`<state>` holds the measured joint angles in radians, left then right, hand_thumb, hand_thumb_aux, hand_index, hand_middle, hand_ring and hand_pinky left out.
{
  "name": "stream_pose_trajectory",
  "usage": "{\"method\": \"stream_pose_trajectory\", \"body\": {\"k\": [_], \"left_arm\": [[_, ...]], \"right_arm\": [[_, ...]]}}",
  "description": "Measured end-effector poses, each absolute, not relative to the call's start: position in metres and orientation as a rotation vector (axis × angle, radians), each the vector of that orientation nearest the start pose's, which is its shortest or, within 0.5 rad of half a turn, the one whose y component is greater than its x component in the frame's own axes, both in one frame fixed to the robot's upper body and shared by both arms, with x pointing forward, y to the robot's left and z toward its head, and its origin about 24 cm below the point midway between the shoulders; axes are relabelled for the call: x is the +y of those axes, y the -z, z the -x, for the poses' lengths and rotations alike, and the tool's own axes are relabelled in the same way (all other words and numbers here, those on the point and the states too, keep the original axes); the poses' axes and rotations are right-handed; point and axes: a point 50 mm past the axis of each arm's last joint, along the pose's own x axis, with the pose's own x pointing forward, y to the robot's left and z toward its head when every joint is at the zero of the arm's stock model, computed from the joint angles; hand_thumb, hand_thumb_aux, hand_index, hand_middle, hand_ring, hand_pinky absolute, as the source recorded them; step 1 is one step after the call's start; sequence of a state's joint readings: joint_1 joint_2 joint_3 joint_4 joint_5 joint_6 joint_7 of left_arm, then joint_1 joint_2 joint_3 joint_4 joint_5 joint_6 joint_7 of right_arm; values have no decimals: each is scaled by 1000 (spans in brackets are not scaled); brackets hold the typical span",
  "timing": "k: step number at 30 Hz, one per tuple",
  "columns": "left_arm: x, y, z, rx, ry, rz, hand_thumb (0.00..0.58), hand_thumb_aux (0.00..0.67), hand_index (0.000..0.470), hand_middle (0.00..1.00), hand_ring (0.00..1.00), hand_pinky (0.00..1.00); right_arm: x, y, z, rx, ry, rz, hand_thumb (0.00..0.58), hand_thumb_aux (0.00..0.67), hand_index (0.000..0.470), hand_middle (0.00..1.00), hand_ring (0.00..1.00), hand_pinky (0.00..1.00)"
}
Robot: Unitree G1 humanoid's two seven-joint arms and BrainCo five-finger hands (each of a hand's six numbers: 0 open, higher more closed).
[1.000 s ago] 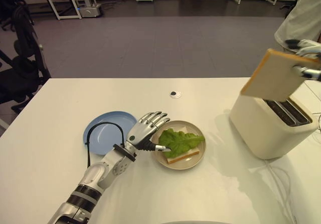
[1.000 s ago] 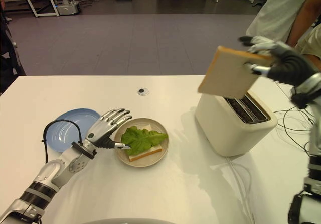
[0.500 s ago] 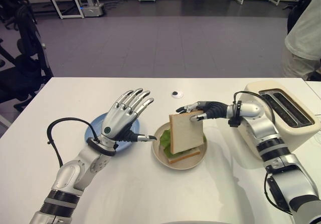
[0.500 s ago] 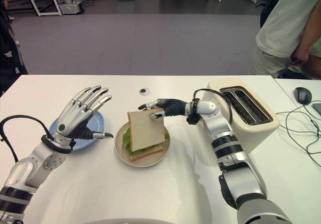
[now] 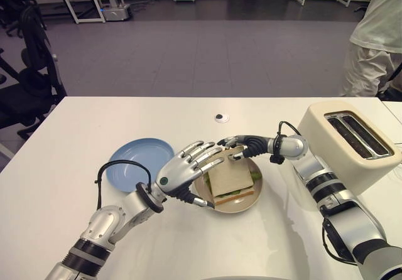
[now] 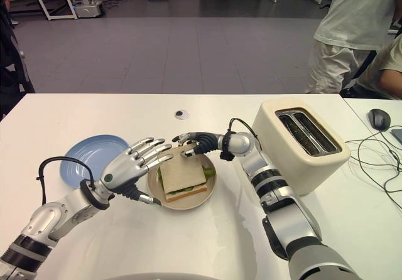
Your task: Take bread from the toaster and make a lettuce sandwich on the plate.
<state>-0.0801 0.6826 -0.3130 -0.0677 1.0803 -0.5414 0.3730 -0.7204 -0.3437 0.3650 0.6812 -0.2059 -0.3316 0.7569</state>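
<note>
A tan plate in the middle of the white table holds a bottom bread slice with lettuce on it. A top bread slice lies tilted over the lettuce. My right hand is at the slice's far edge, its fingers pinched on it. My left hand hovers at the plate's left rim with its fingers spread, their tips near the slice's left corner, holding nothing. The cream toaster stands to the right, its slots looking empty.
A blue plate lies left of the tan plate, partly behind my left hand. A small round black-and-white cap is set in the table farther back. A computer mouse and cables lie at the far right edge.
My right hand has lowered the top slice from standing upright to lying on the lettuce. My left hand has moved right and down, from over the blue plate to the tan plate's rim.
</note>
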Motion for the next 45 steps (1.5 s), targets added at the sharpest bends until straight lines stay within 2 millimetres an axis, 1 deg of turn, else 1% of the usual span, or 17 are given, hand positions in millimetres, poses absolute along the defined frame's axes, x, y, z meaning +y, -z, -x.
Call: {"method": "stream_pose_trajectory", "body": {"k": [7, 8, 10, 15, 22, 23, 24, 25, 26, 27, 28, 29, 30, 31, 37, 42, 45], "left_arm": [[152, -55, -229, -745, 649, -1506, 0, 0, 0, 0, 0, 0], [152, -54, -231, -738, 657, -1524, 0, 0, 0, 0, 0, 0], [152, -51, -234, -727, 676, -1547, 0, 0, 0, 0, 0, 0], [154, -41, -236, -678, 723, -1578, 0, 0, 0, 0, 0, 0], [155, -44, -235, -709, 694, -1558, 0, 0, 0, 0, 0, 0], [156, -46, -233, -723, 681, -1544, 0, 0, 0, 0, 0, 0], [154, -53, -229, -759, 658, -1479, 0, 0, 0, 0, 0, 0], [149, -63, -224, -809, 634, -1382, 0, 0, 0, 0, 0, 0], [141, -82, -218, -893, 587, -1251, 0, 0, 0, 0, 0, 0], [136, -102, -213, -971, 541, -1138, 0, 0, 0, 0, 0, 0], [135, -116, -210, -1013, 516, -1082, 152, 95, 66, 239, 239, 239], [139, -129, -206, -1031, 499, -1030, 371, 268, 188, 506, 506, 506], [148, -132, -205, -1005, 506, -1027, 523, 460, 323, 957, 957, 957], [159, -131, -205, -950, 515, -1055, 580, 670, 470, 1000, 1000, 1000], [200, -96, -194, -525, 751, -1146, 580, 670, 470, 1000, 1000, 1000], [170, -44, -189, -341, 1021, -1156, 580, 670, 470, 1000, 1000, 1000], [146, -31, -213, -415, 1021, -1243, 580, 670, 470, 1000, 1000, 1000]], "right_arm": [[-102, -91, -345, -65, -1080, 854, 443, 344, 241, 0, 0, 0], [-102, -91, -345, -62, -1078, 861, 337, 236, 166, 0, 0, 0], [-102, -90, -346, -60, -1068, 868, 0, 0, 0, 0, 0, 0], [-103, -96, -349, -126, -987, 849, 0, 0, 0, 0, 0, 0], [-153, -148, -343, -348, -803, 944, 0, 0, 0, 0, 0, 0], [-160, -145, -333, -350, -846, 982, 0, 0, 0, 129, 129, 129], [-168, -138, -316, -339, -930, 1020, 398, 294, 206, 600, 600, 600], [-174, -130, -300, -315, -1014, 1036, 563, 554, 389, 1000, 1000, 1000], [-179, -118, -278, -273, -1120, 1034, 580, 670, 470, 1000, 1000, 1000], [-178, -114, -259, -258, -1213, 1007, 580, 670, 470, 1000, 1000, 1000], [-176, -115, -248, -264, -1272, 994, 580, 670, 470, 996, 996, 996], [-172, -119, -235, -278, -1331, 982, 580, 670, 470, 996, 996, 996], [-168, -119, -228, -280, -1363, 984, 580, 670, 470, 992, 992, 992], [-166, -116, -225, -266, -1377, 988, 580, 670, 470, 992, 992, 992], [-161, -75, -227, -98, -1378, 1111, 580, 670, 470, 976, 976, 976], [-154, -48, -229, -35, -1378, 1121, 580, 670, 470, 961, 961, 961], [-143, -41, -245, -61, -1322, 1100, 580, 670, 470, 953, 953, 953]]}}
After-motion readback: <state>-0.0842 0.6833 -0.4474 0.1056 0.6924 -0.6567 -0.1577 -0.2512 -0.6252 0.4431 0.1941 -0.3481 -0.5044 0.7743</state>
